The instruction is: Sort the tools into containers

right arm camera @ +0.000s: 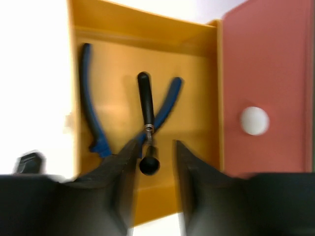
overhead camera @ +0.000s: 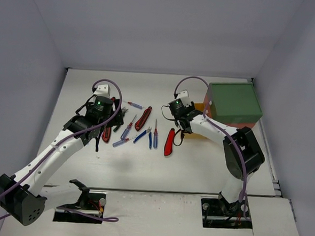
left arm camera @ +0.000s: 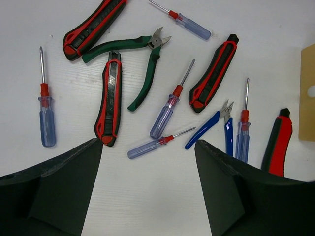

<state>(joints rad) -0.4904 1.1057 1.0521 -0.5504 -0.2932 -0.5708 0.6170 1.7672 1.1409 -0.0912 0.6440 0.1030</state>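
Observation:
Several tools lie on the white table: red utility knives (left arm camera: 109, 103) (left arm camera: 213, 73), green pliers (left arm camera: 145, 64), blue screwdrivers (left arm camera: 47, 118) (left arm camera: 170, 105) and blue cutters (left arm camera: 216, 123). My left gripper (left arm camera: 148, 158) hovers over them, open wide and empty; it also shows in the top view (overhead camera: 105, 123). The stacked unit has a green top (overhead camera: 234, 101) and a red middle drawer (right arm camera: 266, 73). Its yellow drawer (right arm camera: 197, 73) is pulled out and holds blue pliers (right arm camera: 93, 113) and a black-handled tool (right arm camera: 145, 98). My right gripper (right arm camera: 153, 147) is above it, jaws apart around the black tool's end.
A red knife (overhead camera: 169, 142) lies between the tool pile and the drawer unit. White walls close the table on the left, the back and the right. The red drawer has a white knob (right arm camera: 254, 120). The right wrist view is blurred.

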